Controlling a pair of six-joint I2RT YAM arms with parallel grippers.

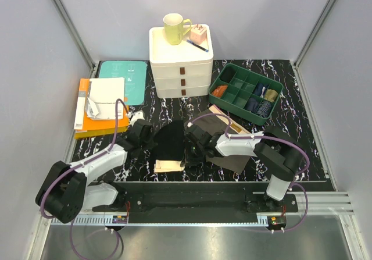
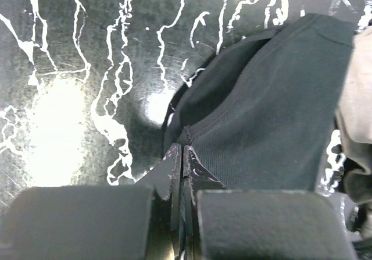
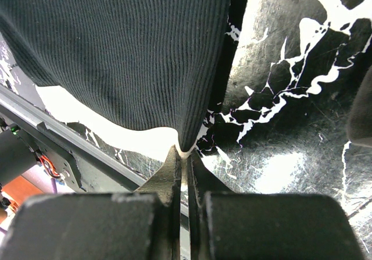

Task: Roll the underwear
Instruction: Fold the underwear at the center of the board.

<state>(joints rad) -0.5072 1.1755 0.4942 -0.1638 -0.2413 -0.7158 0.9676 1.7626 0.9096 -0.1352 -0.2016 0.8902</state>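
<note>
Left gripper (image 2: 182,150) at 9 o'clock and right gripper (image 3: 183,154) at 3 o'clock each clench an edge of the black briefs (image 1: 170,139), likely for an even roll.

The right end effector (image 3: 183,158), its jaws closed, pinches the black underwear (image 3: 116,50) at a fold, over a white-veined black tabletop (image 3: 290,97).
</note>
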